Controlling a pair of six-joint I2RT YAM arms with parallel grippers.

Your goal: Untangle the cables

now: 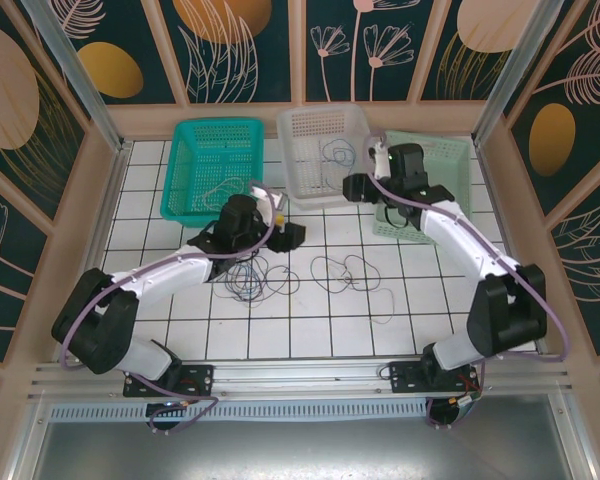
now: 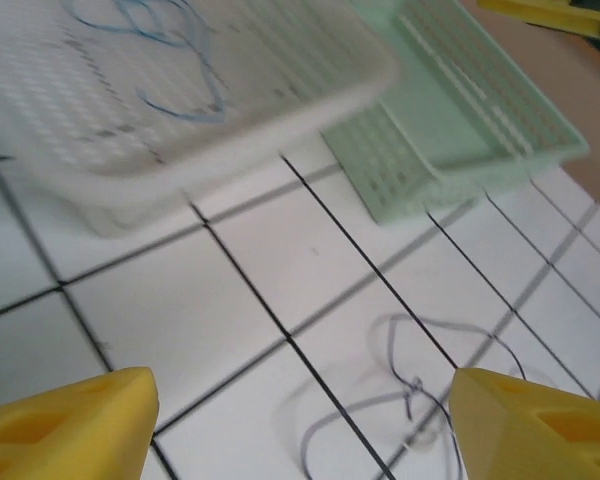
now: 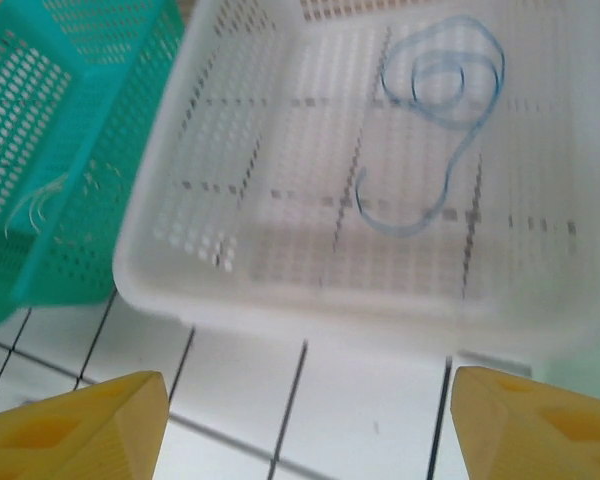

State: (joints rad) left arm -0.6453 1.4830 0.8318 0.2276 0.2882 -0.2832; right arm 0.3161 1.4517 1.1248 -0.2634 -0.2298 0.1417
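Perforated white plastic basket [image 3: 280,290] at twelve o'clock, teal plastic basket [image 1: 175,170] at eleven, matt mint plastic basket [image 2: 380,170] at one, glossy white tiled table [image 1: 320,330], brushed metal rail [image 1: 280,375] at six, thin smooth blue cable [image 3: 448,170]

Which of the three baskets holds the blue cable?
The white basket in the middle; the blue cable lies looped inside it. The teal basket holds a pale one instead.

Bright, even light leaves only faint shadows on the white table [image 1: 320,320], sharp from above. Both wrist views are soft, the white basket [image 2: 240,140] smeared and washed pale.
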